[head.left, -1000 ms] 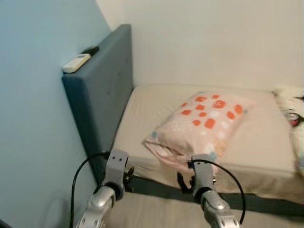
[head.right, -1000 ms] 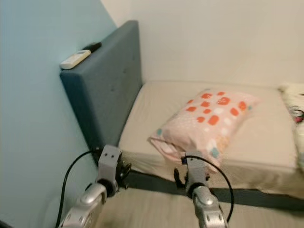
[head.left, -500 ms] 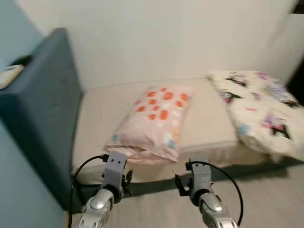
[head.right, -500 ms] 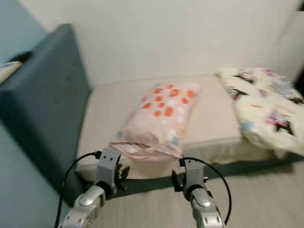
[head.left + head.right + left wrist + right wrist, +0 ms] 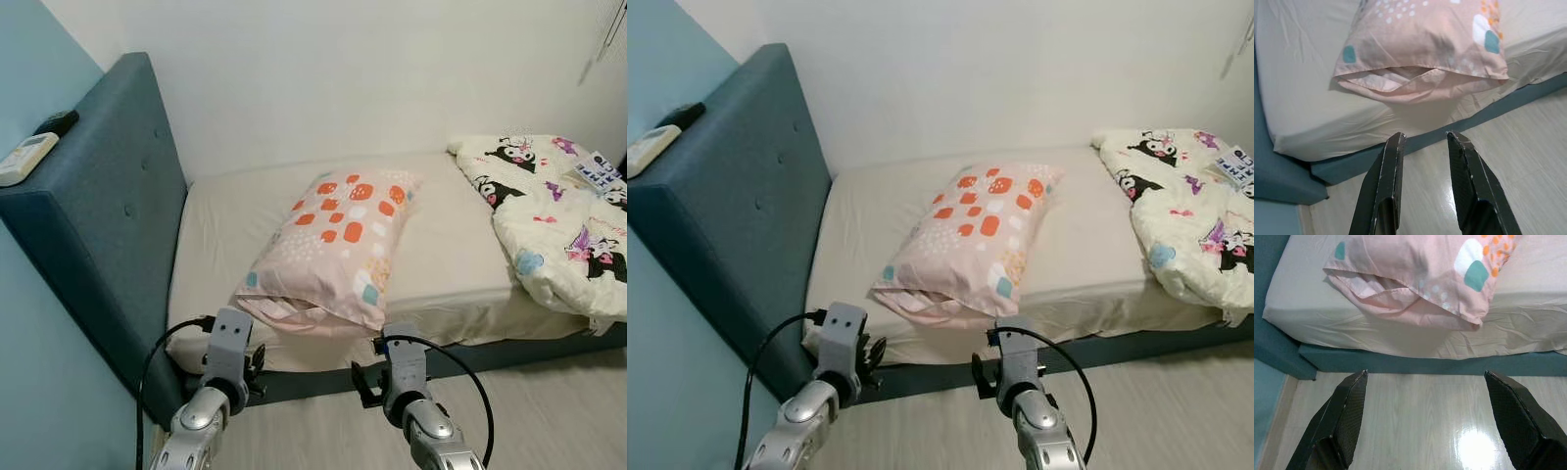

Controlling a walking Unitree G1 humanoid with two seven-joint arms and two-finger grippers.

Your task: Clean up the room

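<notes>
A pink pillow [image 5: 333, 245] with orange, white and teal spots lies slanted on the beige bed sheet [image 5: 220, 235], its open end reaching the near edge of the mattress. A crumpled white cartoon-print duvet [image 5: 558, 206] is heaped on the right part of the bed. Both arms are held low over the floor in front of the bed. My left gripper [image 5: 1425, 142] is open by a narrow gap, pointing at the bed edge below the pillow. My right gripper [image 5: 1425, 377] is open wide, with the pillow's lower corner [image 5: 1449, 308] ahead. Neither holds anything.
A tall dark blue headboard [image 5: 98, 215] stands at the left against a light blue wall. On its top lie a white remote [image 5: 22, 159] and a black one [image 5: 57, 121]. Pale wooden floor [image 5: 549, 411] runs along the dark bed base [image 5: 490, 354].
The view swung to the right, so the headboard slid left and the duvet came into sight. Both arms keep the same pose, and the pillow has not moved on the bed.
</notes>
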